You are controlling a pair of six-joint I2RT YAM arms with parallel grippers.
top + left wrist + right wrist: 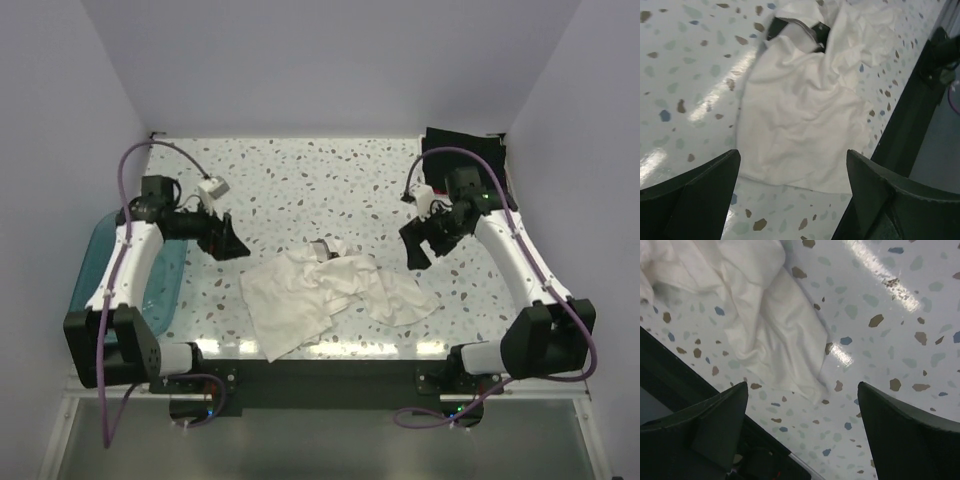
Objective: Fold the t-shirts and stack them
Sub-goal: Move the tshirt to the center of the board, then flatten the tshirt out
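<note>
A speckled terrazzo table [300, 180] lay between pale walls. The white t-shirt [320, 295] sat crumpled near the front edge, between the two arms, with its collar [799, 31] toward the table's middle. Black cloth [462, 152] lay in the far right corner, and a blue tub [95, 262] sat at the left edge. The left gripper [228, 240] hovered just left of the white t-shirt, fingers spread and holding nothing. The right gripper [416, 246] hovered near the shirt's right side, also spread and empty.
</note>
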